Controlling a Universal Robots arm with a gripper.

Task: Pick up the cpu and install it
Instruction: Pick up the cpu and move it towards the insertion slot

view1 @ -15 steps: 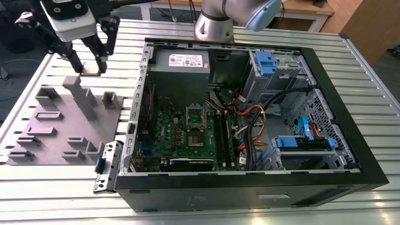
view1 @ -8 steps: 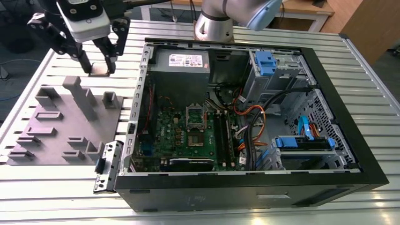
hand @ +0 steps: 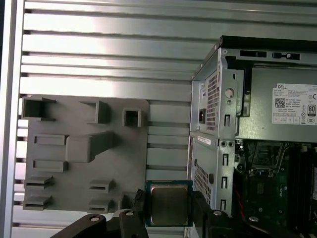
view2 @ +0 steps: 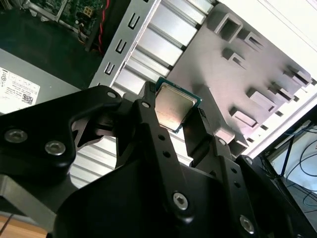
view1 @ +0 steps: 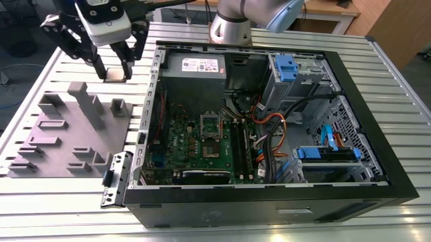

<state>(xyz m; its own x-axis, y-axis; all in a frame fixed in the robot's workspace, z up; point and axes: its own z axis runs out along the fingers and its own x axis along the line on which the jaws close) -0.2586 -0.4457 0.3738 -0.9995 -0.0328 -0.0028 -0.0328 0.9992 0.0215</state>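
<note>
"Which step was in hand?"

"Pick-up, done by my judgement. The gripper was clamped on the cpu, which sat between its fingers, lifted clear of the tray beneath it."

"What did the next move require?"

"Probably a level carry and square alignment with the socket, well apart from the gripper."

A robotics workshop or lab: slotted aluminium table, opened computer case, grey fixture tray.
</note>
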